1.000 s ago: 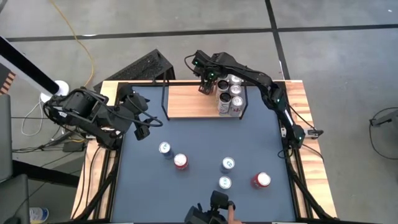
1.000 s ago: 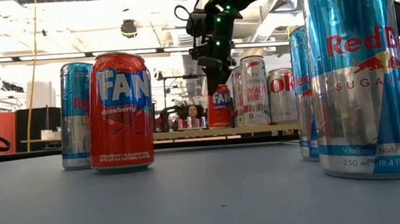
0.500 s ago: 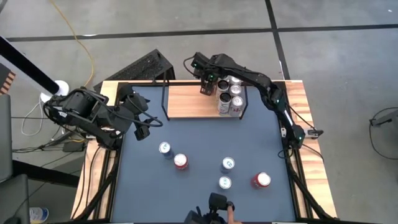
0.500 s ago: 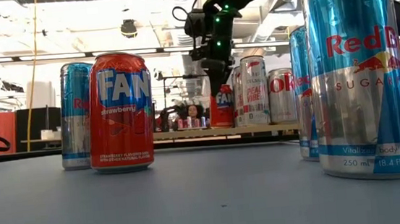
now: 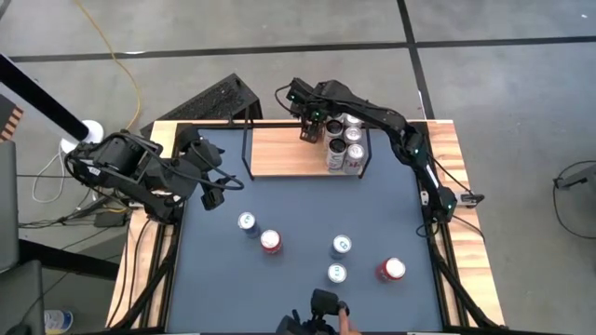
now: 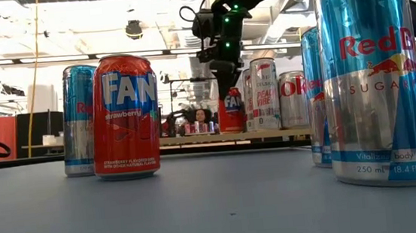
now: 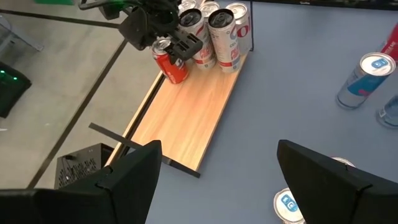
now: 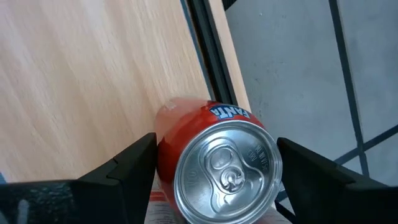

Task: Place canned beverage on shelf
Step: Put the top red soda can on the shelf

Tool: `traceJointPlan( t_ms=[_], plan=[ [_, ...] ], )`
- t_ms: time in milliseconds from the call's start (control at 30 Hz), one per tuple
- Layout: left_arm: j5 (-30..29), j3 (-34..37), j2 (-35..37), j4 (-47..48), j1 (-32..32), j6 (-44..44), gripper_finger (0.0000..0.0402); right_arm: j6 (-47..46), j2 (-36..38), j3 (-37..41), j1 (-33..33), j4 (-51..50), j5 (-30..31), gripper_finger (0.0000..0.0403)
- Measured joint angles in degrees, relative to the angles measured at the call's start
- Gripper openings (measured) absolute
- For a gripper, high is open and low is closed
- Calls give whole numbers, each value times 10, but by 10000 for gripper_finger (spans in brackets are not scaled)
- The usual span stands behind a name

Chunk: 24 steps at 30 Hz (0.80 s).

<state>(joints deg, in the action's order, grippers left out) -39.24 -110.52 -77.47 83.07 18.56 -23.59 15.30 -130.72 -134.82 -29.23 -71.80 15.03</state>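
Note:
The shelf (image 5: pixel 284 154) is a light-wood board with a black wire frame, standing at the table's far edge. Several cans (image 5: pixel 345 140) stand on its right end. Just left of them is a red Fanta can (image 8: pixel 217 162), also seen in the left wrist view (image 7: pixel 171 62) and the low view (image 6: pixel 231 111). My right gripper (image 8: pixel 214 174) is over this can, open around it. My left gripper (image 7: pixel 217 180) waits open above the table's left side (image 5: pixel 223 181), holding nothing. My right gripper has the red can between its two open fingers, on opposite sides of the wall just under the top rim (image 8: pixel 163 155). The fingers come steeply from above. The can stands nearly upright, its base level with the board near the shelf's far edge (image 6: pixel 233 132).
Several more cans stand loose on the dark table top: a blue one (image 5: pixel 247 221), a red one (image 5: pixel 270 241), two blue ones (image 5: pixel 341 245) (image 5: pixel 336 273) and a red one (image 5: pixel 392 270). The shelf's left half is bare wood. A hand (image 5: pixel 345 321) shows at the near edge.

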Motion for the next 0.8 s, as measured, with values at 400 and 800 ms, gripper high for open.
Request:
traceJointPlan(
  t_ms=[400,800],
  plan=[
    [-7,0,0,-7,0,15,309,18,1,0,6,10,14,297],
    [-30,29,-7,-43,-25,81,309,21,2,-1,9,10,14,297]
  ],
)
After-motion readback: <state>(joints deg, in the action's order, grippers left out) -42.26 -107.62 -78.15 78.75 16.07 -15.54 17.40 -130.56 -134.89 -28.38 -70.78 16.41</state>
